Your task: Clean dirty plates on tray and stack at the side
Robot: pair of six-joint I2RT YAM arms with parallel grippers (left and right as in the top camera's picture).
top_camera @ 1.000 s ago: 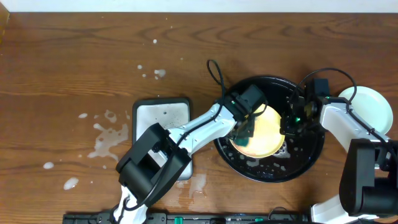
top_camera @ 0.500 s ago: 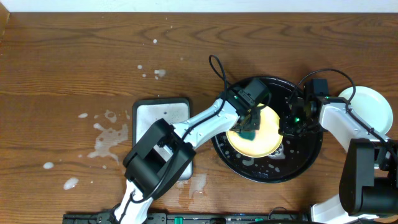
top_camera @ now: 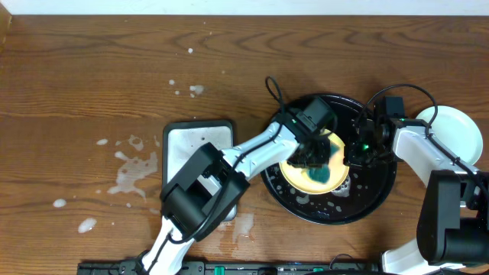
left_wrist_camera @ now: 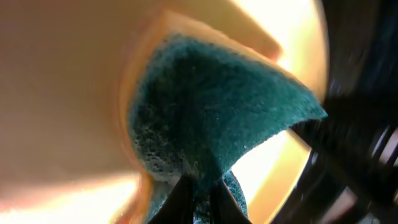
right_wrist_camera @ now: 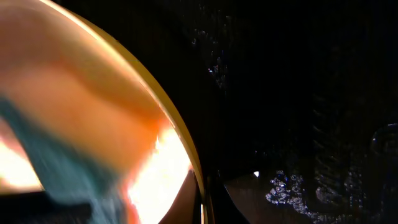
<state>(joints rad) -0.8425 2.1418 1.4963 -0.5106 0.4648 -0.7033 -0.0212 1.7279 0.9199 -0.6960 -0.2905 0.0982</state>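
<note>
A yellow plate [top_camera: 302,172] lies tilted in the black tray [top_camera: 382,187]. My left gripper [top_camera: 315,156] is shut on a green sponge [top_camera: 322,175] pressed against the plate's face. In the left wrist view the sponge [left_wrist_camera: 211,112] fills the middle over the yellow plate [left_wrist_camera: 62,93], pinched by the left gripper [left_wrist_camera: 202,202]. My right gripper [top_camera: 353,155] is shut on the plate's right rim. The right wrist view shows the plate [right_wrist_camera: 93,112] with its edge between the right gripper [right_wrist_camera: 208,199] fingers, and the wet tray [right_wrist_camera: 298,93] behind. A pale plate [top_camera: 457,137] sits on the table right of the tray.
A small white rectangular tray [top_camera: 195,145] lies left of the black tray, partly under my left arm. Water splashes [top_camera: 134,172] mark the wooden table on the left. Droplets [right_wrist_camera: 292,186] cover the black tray's floor.
My left gripper has swept the sponge from the plate's lower left to its middle. The right gripper has held its place on the rim.
</note>
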